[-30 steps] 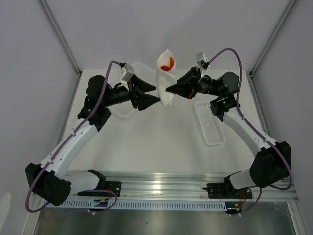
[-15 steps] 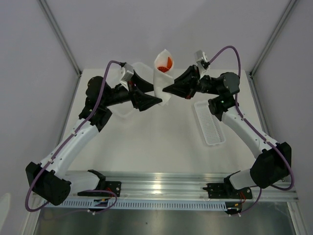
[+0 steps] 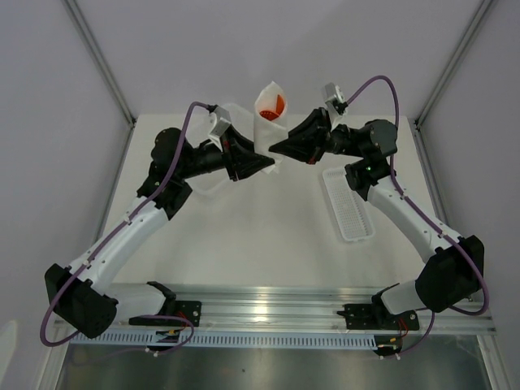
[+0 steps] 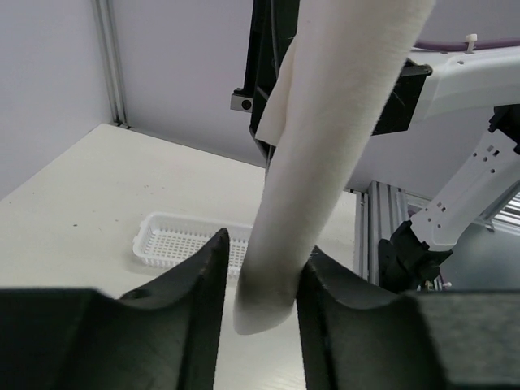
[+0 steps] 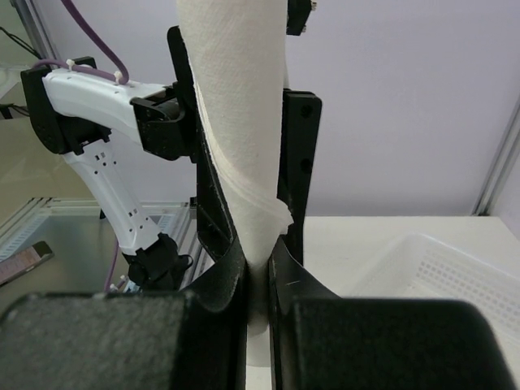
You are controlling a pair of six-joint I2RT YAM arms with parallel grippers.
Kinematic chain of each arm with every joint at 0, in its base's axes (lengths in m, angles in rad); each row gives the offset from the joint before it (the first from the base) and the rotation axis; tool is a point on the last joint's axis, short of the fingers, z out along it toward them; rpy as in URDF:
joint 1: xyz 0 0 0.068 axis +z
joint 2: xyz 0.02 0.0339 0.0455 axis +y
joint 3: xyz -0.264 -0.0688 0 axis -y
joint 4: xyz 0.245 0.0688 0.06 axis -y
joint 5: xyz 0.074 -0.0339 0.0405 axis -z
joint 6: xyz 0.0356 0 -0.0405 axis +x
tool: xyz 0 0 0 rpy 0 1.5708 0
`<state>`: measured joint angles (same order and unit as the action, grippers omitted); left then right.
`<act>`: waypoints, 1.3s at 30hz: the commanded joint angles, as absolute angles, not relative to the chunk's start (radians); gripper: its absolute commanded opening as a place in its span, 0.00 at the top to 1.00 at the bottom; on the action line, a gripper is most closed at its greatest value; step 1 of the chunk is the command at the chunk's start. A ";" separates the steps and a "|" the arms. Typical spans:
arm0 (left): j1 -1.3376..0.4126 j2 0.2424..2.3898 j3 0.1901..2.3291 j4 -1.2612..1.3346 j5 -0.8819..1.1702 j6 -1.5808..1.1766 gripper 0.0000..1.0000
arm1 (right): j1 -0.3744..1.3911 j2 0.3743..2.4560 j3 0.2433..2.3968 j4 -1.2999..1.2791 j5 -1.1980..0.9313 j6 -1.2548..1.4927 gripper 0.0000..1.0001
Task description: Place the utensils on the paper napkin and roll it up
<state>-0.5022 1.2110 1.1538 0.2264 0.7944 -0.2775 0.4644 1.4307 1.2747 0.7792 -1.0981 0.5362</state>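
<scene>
The paper napkin [image 3: 270,130] is rolled into a white tube and held upright in the air over the far middle of the table. Orange-red utensils [image 3: 277,104] show in its open top end. My right gripper [image 3: 271,149] is shut on the roll's lower part, and the right wrist view shows its jaws [image 5: 257,268] pinching the napkin roll [image 5: 236,97]. My left gripper [image 3: 273,163] is open with its jaws either side of the roll's bottom end [image 4: 268,301]. The roll touches one finger, and a small gap shows at the other [image 4: 213,268].
A narrow white plastic tray [image 3: 348,203] lies on the table to the right, also in the left wrist view [image 4: 175,242]. A large white mesh basket [image 3: 205,184] sits at the far left behind the left arm, also in the right wrist view [image 5: 443,272]. An aluminium rail [image 3: 268,305] runs along the near edge.
My left arm has swung right and its open jaws have come around the roll's bottom end. The right gripper has shifted the roll slightly left and up.
</scene>
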 commanded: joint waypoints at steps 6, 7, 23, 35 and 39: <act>-0.508 1.201 1.167 0.215 0.814 -0.242 0.86 | 0.474 1.417 1.315 0.781 -1.089 0.511 1.00; -0.508 1.200 1.166 0.210 0.827 -0.235 0.88 | 0.474 1.411 1.316 0.773 -1.089 0.505 1.00; -0.509 1.187 1.124 0.256 0.845 -0.212 0.38 | 0.476 1.427 1.301 0.960 -1.071 0.656 1.00; -0.518 1.187 1.124 0.268 0.844 -0.232 0.97 | 0.483 1.422 1.292 0.897 -1.066 0.617 1.00; -0.518 1.186 1.121 0.267 0.850 -0.229 0.99 | 0.482 1.417 1.293 0.879 -1.065 0.600 1.00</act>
<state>-0.5186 1.2057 1.1202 0.2237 0.8505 -0.2352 0.4694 1.4471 1.2743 0.8852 -1.0538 0.6273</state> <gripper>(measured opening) 0.050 0.090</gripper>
